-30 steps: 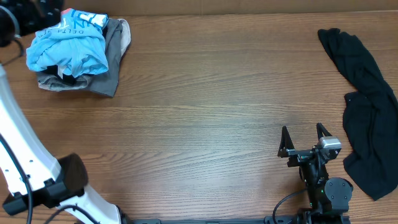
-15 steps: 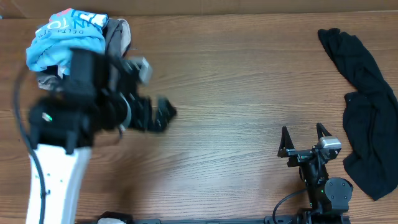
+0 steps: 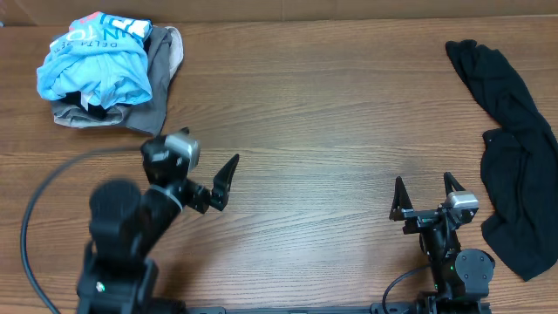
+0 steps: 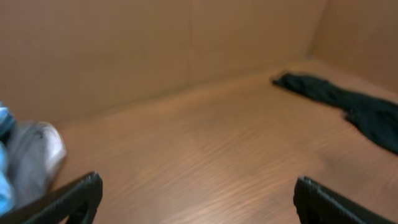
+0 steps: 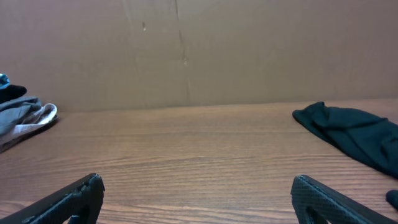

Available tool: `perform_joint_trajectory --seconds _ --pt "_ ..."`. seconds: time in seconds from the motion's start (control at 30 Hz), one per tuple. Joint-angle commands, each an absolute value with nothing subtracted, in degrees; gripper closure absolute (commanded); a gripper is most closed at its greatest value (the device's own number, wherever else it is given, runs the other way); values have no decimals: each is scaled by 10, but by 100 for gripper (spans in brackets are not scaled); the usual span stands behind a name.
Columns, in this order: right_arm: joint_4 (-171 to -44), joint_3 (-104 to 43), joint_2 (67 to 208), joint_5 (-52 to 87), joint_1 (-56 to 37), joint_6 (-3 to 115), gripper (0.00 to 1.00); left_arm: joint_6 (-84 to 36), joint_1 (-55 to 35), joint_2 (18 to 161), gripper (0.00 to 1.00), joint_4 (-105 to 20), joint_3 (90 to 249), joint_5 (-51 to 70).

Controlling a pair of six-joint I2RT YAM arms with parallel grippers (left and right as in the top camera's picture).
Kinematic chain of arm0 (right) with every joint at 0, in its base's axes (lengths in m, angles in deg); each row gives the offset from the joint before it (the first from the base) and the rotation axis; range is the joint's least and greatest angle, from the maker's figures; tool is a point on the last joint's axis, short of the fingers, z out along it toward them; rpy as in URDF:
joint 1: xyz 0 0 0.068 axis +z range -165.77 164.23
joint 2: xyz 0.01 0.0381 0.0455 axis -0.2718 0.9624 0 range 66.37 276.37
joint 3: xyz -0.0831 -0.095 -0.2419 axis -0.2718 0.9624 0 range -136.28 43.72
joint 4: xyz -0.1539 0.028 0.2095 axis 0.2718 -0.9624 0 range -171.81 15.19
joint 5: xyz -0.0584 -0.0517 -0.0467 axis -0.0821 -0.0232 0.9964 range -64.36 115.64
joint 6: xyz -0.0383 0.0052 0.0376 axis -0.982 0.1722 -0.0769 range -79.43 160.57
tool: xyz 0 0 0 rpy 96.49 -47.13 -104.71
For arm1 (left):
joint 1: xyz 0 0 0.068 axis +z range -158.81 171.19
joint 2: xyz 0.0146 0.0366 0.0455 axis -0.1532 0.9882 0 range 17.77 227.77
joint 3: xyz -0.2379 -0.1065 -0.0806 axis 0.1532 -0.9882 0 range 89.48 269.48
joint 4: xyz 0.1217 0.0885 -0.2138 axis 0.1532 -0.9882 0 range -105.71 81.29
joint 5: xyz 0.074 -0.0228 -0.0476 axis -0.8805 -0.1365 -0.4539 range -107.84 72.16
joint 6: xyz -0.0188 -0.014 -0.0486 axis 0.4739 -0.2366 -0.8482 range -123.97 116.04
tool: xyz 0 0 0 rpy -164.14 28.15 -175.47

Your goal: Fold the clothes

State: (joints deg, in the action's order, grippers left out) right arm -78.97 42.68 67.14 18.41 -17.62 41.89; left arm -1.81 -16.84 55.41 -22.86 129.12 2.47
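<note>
Left claw [image 3: 221, 185]: jaws wide apart; nothing between them; over the left-centre of the surface, pointing toward the middle; its arm appears blurred in the overhead view.
Left claw [image 4: 196, 194], wrist view: two dark fingertips at the lower corners of the picture; only bare wood between them.
Right claw [image 3: 424, 187]: jaws wide apart; empty; near the front edge on the right side, fingers pointing toward the far edge.
Right claw [image 5: 196, 190], wrist view: dark fingertips at the lower left and lower right; bare wood grain between them.
Surface [image 3: 314, 113]: brown wood, grain running left to right; carries all three garments.
Light blue T-shirt [image 3: 94, 61]: crumpled heap in the far left corner; white printed lettering visible on its upper fold; rests on top of the grey garment; well apart from both claws.
Grey garment [image 3: 162, 80]: bunched beneath and to the right of the T-shirt; touching it; its pale rounded edge shows at the left of both wrist views.
Black garment [image 3: 514, 166]: loose, unfolded, stretched along the right edge from far to near; beside the right claw but not touching it.
Back wall [image 5: 186, 50]: plain brown panel rising behind the far edge of the surface.
</note>
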Motion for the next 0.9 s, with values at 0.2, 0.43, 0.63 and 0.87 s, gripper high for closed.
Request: perform_joint_trajectory --seconds 0.2,0.43,0.63,0.87 --pt "-788 433 665 183 -178 420 0 12 -131 364 0 -20 1039 -62" --pt "-788 433 665 183 -178 420 0 12 -97 252 0 -20 957 -63" --pt "-788 433 665 183 -178 420 0 12 -73 196 0 -26 912 -60" --pt "-788 433 665 183 -178 420 0 14 -59 179 0 -58 898 -58"
